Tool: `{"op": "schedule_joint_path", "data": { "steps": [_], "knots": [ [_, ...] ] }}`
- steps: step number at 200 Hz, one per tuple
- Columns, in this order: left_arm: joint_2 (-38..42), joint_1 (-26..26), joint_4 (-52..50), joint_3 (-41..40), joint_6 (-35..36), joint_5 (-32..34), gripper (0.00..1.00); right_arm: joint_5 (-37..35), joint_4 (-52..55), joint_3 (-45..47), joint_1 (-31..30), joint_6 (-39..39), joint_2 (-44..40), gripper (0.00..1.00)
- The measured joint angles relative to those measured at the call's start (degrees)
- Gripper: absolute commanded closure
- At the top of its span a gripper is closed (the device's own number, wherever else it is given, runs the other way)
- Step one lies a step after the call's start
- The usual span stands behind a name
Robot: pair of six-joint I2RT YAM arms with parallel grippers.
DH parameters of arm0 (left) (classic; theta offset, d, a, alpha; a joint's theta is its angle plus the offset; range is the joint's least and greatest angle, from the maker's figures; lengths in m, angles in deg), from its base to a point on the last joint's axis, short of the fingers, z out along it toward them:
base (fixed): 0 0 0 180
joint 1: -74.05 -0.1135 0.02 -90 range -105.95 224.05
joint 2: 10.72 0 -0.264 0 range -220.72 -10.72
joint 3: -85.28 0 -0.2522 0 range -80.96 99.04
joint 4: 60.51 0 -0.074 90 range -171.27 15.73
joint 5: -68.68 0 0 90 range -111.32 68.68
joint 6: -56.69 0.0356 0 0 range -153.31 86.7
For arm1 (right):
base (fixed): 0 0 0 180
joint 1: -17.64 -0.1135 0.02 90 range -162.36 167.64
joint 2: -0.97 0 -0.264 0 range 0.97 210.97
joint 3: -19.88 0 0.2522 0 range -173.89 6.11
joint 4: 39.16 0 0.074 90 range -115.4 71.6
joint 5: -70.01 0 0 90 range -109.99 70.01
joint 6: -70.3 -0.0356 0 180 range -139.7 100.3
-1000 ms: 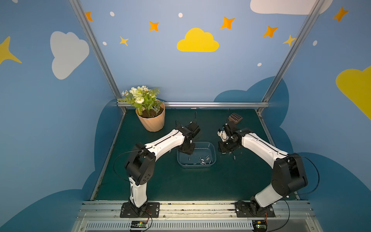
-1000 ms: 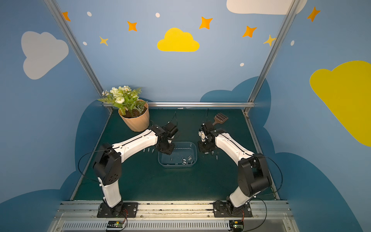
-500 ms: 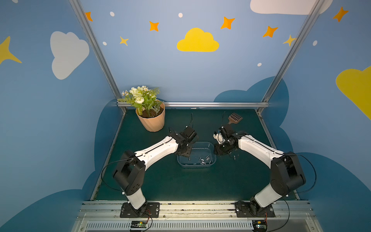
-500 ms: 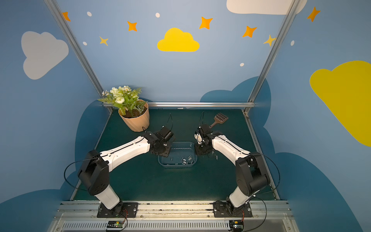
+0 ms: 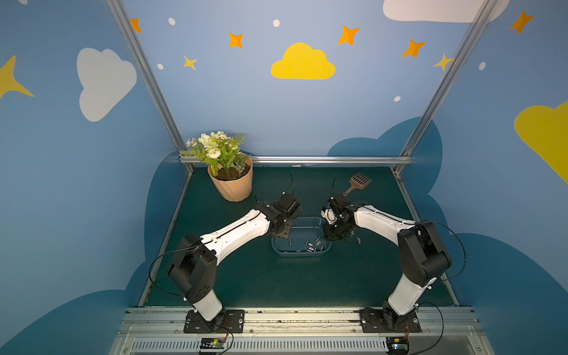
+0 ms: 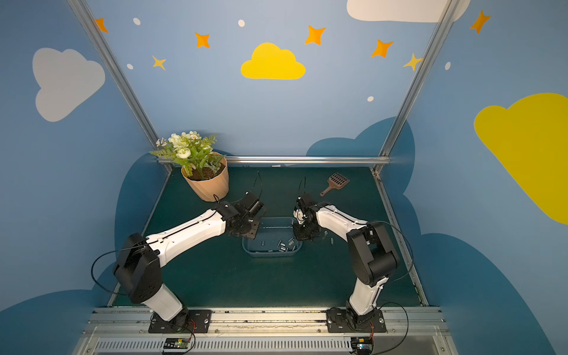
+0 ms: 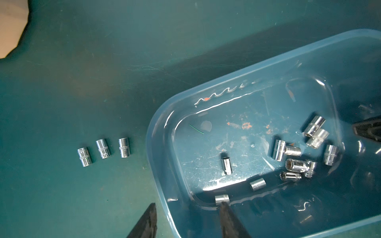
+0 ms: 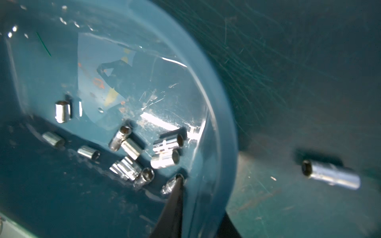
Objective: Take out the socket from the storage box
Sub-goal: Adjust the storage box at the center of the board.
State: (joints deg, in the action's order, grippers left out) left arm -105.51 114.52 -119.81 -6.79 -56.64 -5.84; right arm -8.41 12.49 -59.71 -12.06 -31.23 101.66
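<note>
Roughly a dozen small chrome steel sockets [image 7: 292, 162] lie in the shallow translucent blue-grey plastic storage box [image 7: 154, 148]; a row of three sockets [image 7: 102, 148] sits on the dark green mat [image 7: 82, 82] just beside it. Left gripper [image 7: 188, 204] jaws half spread, empty, astride the box wall — inner fingertip against a short socket [image 7: 222, 199]; I'd get both fingers inside before closing. Right gripper [image 8: 202, 195] narrow over the opposite wall — any hold, cannot tell.

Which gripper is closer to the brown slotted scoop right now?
Right. The right gripper is at the storage box end on the scoop's side, with the scoop lying behind it on the mat. The left gripper is at the box's opposite end, nearer the flowerpot.
</note>
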Motion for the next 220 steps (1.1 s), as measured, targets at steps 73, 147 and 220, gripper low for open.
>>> {"op": "schedule_joint_path", "data": {
  "steps": [73,147,220],
  "knots": [
    [0.2,-0.7,-6.1,0.6,-0.5,0.4,0.49,0.0,11.3,-11.6,0.0,1.6,5.0,0.95],
    [2.0,-2.1,-10.2,5.0,1.5,0.5,0.49,5.1,27.2,-22.0,1.4,4.6,11.7,1.0],
    [0.3,-7.4,-9.9,9.9,7.7,-3.0,0.49,9.9,39.6,-25.6,3.3,3.8,15.9,1.0]
  ]
}}
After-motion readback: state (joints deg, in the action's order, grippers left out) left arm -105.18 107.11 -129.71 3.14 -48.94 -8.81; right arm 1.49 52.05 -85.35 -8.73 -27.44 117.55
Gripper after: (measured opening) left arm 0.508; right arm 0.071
